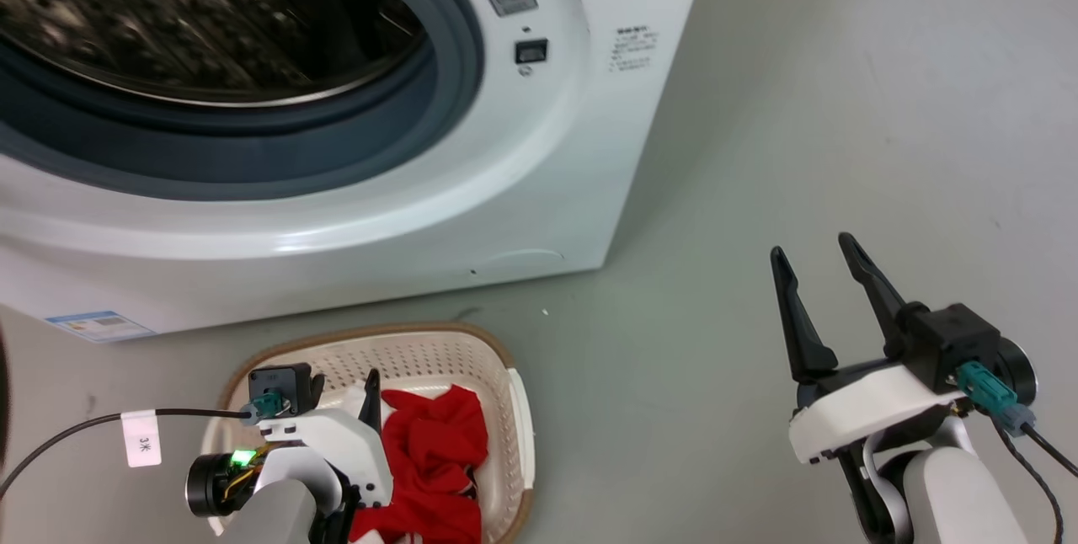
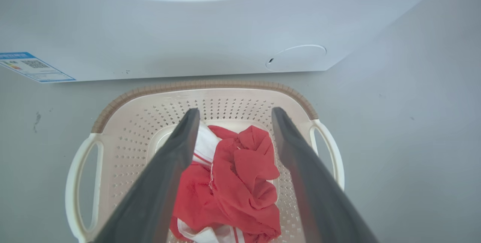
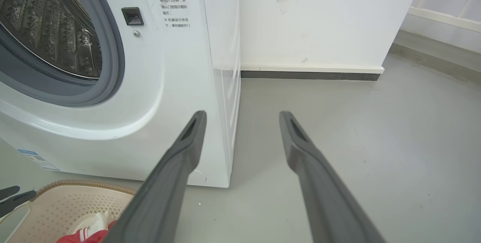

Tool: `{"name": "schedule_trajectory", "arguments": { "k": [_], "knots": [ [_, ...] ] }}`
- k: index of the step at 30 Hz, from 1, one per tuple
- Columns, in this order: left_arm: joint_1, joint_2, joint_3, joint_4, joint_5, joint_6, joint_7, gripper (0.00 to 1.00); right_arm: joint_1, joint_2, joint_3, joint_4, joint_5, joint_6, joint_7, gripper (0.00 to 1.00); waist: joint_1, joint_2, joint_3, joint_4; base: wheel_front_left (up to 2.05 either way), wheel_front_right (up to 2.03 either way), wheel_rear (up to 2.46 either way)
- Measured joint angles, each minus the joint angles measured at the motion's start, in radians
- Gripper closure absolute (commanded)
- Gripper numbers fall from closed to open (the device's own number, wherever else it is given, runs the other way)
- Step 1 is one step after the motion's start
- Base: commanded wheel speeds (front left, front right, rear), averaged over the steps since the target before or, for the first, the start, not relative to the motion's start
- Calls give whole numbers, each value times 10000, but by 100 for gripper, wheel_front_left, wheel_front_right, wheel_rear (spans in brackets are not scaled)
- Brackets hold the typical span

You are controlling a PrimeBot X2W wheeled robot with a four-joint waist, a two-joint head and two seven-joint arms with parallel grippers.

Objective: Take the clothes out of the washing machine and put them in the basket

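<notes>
Two grippers: left gripper (image 2: 233, 113) and right gripper (image 1: 810, 245), jaws wide, holding nothing.
Clothes (image 2: 240, 171): red heap inside basket (image 2: 210, 85), beneath left gripper.
Risk: left fingers (image 2: 165, 183) may snag fabric when lifting, dragging it out.

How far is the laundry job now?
Done: red clothes lie in the basket; the drum part in view looks empty. In hand: nothing; left gripper open above the basket, right gripper open over the floor. Left: probably nothing, though some drum is hidden.
</notes>
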Motion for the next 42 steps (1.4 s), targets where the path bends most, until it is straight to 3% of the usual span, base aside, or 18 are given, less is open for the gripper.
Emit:
{"name": "schedule_trajectory", "arguments": {
  "k": [8,24,42],
  "knots": [
    [745,-21,1005,-2558,986,309,0,0,605,-2,-481,-399,-221,2,311,0,-1,0,-1024,770,0,0,0],
    [2415,-182,2485,-7586,2828,439,0,0,1470,0,-1043,-974,-516,2,784,0,0,0,-2417,1929,0,0,0],
    [4205,295,2412,-9352,3233,706,527,0,2406,0,-1129,-1264,-439,2,1018,0,0,0,-3290,2043,0,0,0]
  ]
}}
